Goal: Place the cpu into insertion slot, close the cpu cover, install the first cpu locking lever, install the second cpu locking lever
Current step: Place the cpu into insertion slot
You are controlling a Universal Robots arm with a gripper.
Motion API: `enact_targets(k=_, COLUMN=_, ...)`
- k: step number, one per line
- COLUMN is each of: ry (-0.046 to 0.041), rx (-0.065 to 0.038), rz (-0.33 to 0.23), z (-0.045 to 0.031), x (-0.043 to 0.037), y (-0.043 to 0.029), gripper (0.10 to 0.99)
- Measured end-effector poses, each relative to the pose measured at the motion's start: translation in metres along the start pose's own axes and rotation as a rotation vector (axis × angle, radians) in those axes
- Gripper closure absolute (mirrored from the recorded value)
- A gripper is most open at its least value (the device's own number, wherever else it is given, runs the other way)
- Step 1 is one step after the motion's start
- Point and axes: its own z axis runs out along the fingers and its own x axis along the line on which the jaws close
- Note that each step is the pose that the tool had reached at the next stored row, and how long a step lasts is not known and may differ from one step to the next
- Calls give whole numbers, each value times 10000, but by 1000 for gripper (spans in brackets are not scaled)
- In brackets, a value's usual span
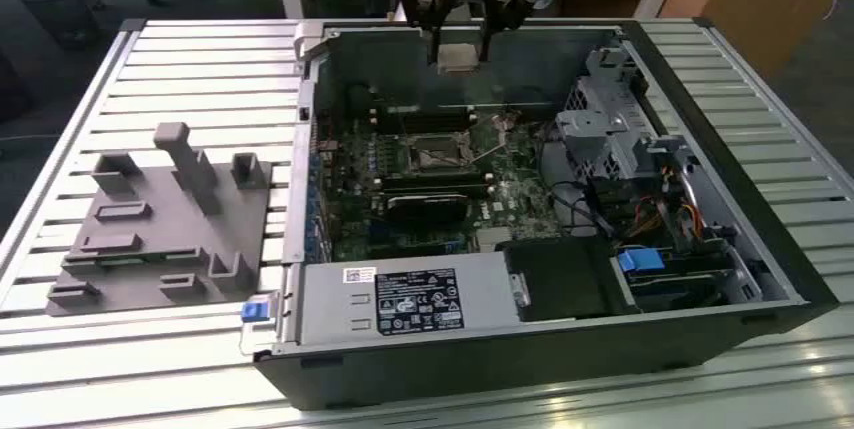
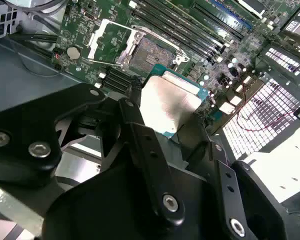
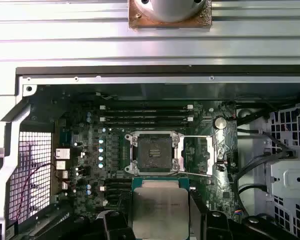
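Hanging above the far wall of the open case [image 1: 534, 369], the gripper [image 1: 458, 53] is seen in the exterior view clenched on the cpu [image 1: 458, 59], which is carried at its fingertips. The slot [image 1: 434, 157] lies below the gripper on the green board [image 1: 514, 211], well apart from the chip, with its dark centre exposed. A grey fixture plate [image 1: 147, 249] is set outside the case, far from the gripper toward the exterior view's left.

In the second wrist view the cpu [image 2: 172, 102] is clamped at opposite edges between black fingers [image 2: 135, 127], silvery top in plain sight. Beyond the fingertips the slot [image 2: 150, 52] is uncovered, and the cover [image 2: 95, 44] is swung open just beside it.

In the first wrist view the cpu [image 3: 160, 207] is held clear of the slot [image 3: 152, 152]; the cover [image 3: 210, 155] is folded open beside the slot.
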Motion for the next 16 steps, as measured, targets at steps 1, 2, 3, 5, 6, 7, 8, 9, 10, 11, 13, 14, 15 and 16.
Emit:
enact_targets(k=1, ry=0, rx=0, rz=0, z=0, x=0, y=0, gripper=549)
enact_targets(k=2, ry=0, rx=0, rz=1, z=0, x=0, y=0, gripper=549)
enact_targets(k=3, ry=0, rx=0, rz=9, z=0, x=0, y=0, gripper=549)
enact_targets(k=5, ry=-6, rx=-2, rz=64, z=0, x=0, y=0, gripper=549)
enact_targets(k=6, ry=-11, rx=-2, rz=126, z=0, x=-1, y=0, gripper=549)
enact_targets(k=7, ry=-19, rx=-3, rz=215, z=0, x=0, y=0, gripper=549)
enact_targets(k=8, ry=-29, rx=-5, rz=325, z=0, x=0, y=0, gripper=549)
enact_targets(k=9, ry=-40, rx=-7, rz=456, z=0, x=0, y=0, gripper=549)
enact_targets(k=10, ry=-53, rx=-8, rz=589, z=1, x=0, y=0, gripper=549)
enact_targets(k=11, ry=-66, rx=-9, rz=736, z=1, x=0, y=0, gripper=549)
enact_targets(k=13, ry=-94, rx=-10, rz=1044, z=2, x=0, y=0, gripper=549)
enact_targets(k=14, ry=-108, rx=-12, rz=1209, z=2, x=0, y=0, gripper=549)
enact_targets(k=15, ry=-124, rx=-14, rz=1379, z=3, x=0, y=0, gripper=549)
enact_targets(k=16, ry=-178, rx=-24, rz=1989, z=7, x=0, y=-1, gripper=549)
